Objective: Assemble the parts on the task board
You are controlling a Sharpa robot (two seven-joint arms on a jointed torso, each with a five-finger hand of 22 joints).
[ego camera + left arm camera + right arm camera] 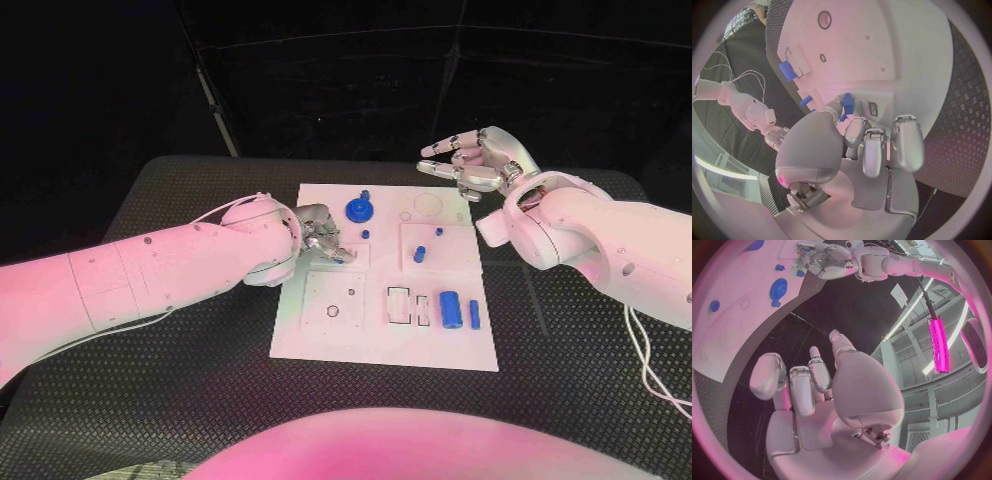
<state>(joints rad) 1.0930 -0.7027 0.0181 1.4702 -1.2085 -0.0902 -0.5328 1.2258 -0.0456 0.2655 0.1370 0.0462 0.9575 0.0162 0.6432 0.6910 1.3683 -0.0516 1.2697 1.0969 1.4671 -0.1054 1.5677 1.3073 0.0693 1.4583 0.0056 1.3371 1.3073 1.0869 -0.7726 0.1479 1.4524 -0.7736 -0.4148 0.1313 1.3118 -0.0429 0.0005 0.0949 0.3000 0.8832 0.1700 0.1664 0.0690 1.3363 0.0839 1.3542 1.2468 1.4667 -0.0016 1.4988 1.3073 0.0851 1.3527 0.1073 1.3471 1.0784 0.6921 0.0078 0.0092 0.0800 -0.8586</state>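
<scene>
the black table spreads under everything, and the white task board lies flat in its middle. the left arm reaches in over the board's left edge, and the right arm hangs above the table beside the board's far right corner.

the left hand is down over the left-middle of the board, fingers curled in. in the left wrist view that hand has a small blue piece pinched between thumb and a fingertip, right against the board surface.

the right hand floats off the board past its far right corner, fingers loosely curled and apart, nothing in it; the right wrist view shows the same hand against the dark backdrop past the table's edge with its palm empty.

on to the parts. a round blue gear-like disc sits at the far end of the board with a small blue knob just beyond it. a blue cylinder lies near the right edge of the near half, and a thin blue bar lies just beside it on its right. a short blue peg lies tilted in the middle right, with a tiny blue stud just beyond it and another blue dot near the left hand.
</scene>
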